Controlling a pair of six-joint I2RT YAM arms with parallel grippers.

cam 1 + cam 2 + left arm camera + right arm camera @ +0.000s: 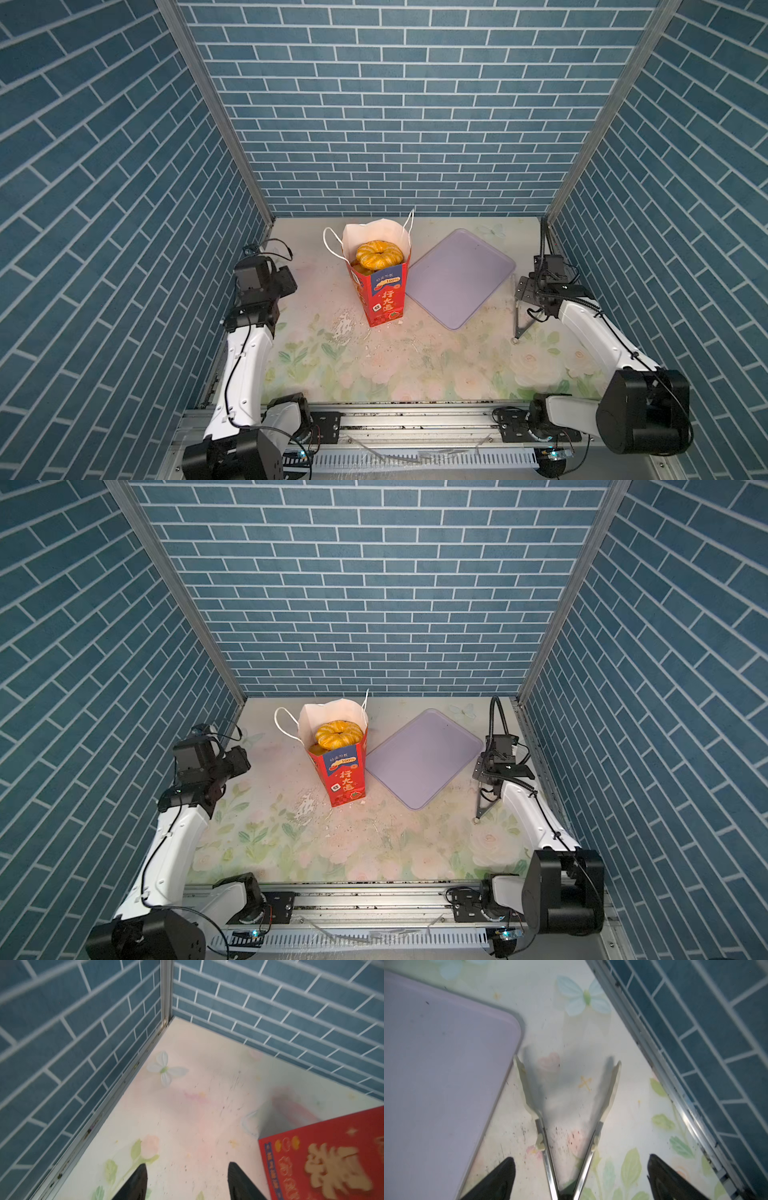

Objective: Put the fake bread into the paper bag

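Observation:
The red paper bag [382, 299] [345, 781] stands upright at the middle back of the table, its mouth open. Fake bread fills it to the top, with a golden ring donut [379, 254] [337, 733] uppermost. My left gripper [187, 1164] [284, 277] is open and empty, left of the bag [324, 1157]. My right gripper [581, 1157] [525, 291] is open at the right side. Metal tongs [546, 1147] [516, 320] with cream tips lie spread between its fingers, touching neither.
A flat lilac tray [461, 278] [424, 758] [436, 1064] lies bare between the bag and the right arm. Blue brick walls close in the back and both sides. The bag's white cord handle [332, 245] sticks out to the left.

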